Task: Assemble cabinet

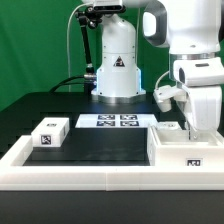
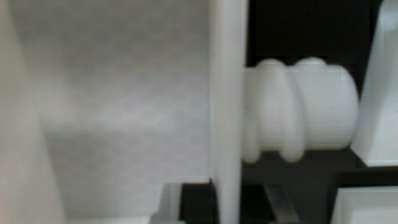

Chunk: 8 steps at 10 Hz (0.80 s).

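Cabinet [image 1: 186, 150] at 4 o'clock in exterior view, against table rim [image 1: 100, 176]. Gripper [image 1: 188, 124] is at cabinet top; jaws are closed on its wall. Step, judged: cabinet wall grasped. Next move calls for jaws kept shut and a pull or lift. Small block [image 1: 50, 132] at 8 o'clock.

The cabinet [image 1: 168, 152] is white with a black-and-white square tag [image 1: 195, 161], the table [image 1: 100, 146] is black, and the wall [image 1: 40, 50] is green.

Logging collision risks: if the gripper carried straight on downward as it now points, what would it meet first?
Probably the cabinet, which sits directly beneath the gripper in the exterior view; depth is unclear.
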Each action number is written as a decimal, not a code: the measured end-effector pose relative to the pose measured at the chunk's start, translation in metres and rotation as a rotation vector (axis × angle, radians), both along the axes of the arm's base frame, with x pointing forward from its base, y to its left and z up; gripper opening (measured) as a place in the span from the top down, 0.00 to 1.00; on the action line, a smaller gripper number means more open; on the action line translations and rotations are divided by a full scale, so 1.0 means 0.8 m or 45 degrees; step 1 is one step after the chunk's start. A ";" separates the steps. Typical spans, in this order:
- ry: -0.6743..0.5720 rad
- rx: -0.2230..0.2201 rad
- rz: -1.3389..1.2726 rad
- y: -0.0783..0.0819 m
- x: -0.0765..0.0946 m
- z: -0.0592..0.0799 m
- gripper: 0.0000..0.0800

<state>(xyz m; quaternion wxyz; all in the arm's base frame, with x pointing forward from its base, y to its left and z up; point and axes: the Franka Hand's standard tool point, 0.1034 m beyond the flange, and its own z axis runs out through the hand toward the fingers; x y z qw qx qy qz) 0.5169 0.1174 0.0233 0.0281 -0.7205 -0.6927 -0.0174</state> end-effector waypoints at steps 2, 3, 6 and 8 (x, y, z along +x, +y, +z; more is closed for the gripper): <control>0.004 -0.001 -0.008 -0.001 0.000 0.000 0.95; 0.004 -0.001 -0.008 -0.001 0.000 0.000 0.95; 0.005 -0.001 -0.011 -0.002 0.000 -0.001 0.70; 0.006 -0.001 -0.012 -0.003 0.000 -0.001 0.24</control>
